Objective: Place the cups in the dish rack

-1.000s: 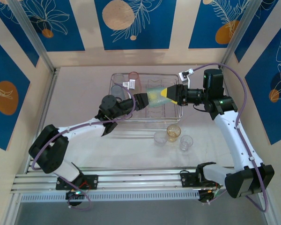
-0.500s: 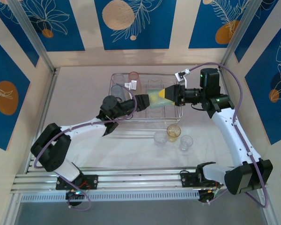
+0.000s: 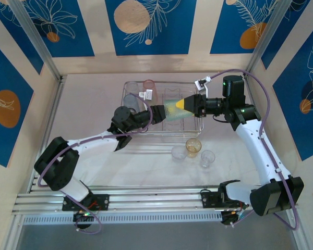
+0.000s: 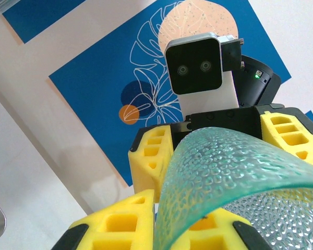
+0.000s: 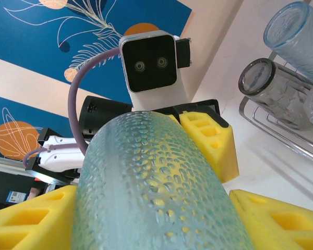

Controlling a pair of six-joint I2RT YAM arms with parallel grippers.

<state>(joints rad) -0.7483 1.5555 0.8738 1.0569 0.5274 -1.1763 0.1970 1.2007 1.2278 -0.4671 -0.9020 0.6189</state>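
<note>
Over the last second the right fingers [image 3: 181,105] have slid further along the teal cup [image 3: 170,108] toward 9 o'clock. They straddle its body, though whether they press it I cannot tell. The left fingers [image 3: 157,112] stay pinched shut on its thin wall near the rim. This reads as a mid-air handover above the dish rack [image 3: 190,124], so the cup is not yet loaded. The cup is translucent, pebble-dimpled plastic; the fingers are blocky yellow plastic, the rack bare silver wire.
</note>
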